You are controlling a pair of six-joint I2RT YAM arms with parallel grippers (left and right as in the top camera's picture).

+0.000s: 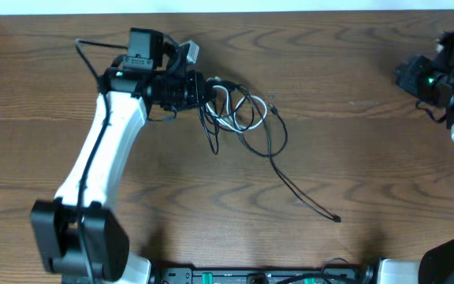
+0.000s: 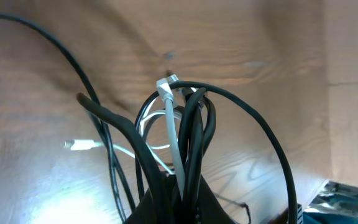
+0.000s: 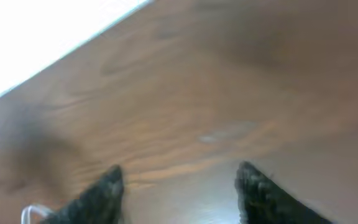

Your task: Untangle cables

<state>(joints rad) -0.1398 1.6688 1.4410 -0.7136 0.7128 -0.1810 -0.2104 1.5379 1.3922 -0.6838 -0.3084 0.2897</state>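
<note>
Overhead: my left gripper [image 1: 186, 88] clenched on cables [image 1: 239, 110], tangle bunched just beside it, one tail trailing toward front. My right gripper [image 3: 179, 183] spread, empty, well apart. Step, I judge: anchoring bundle. Next: right must reach loose strand, pull clear.

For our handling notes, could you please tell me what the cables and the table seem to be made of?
The cables: probably plastic or rubber sheathing, mostly black with a slight sheen; one cord is whitish-grey and matte. The table: wood or wood-look laminate, brown grain, smooth with soft glare; which, I cannot tell.
</note>
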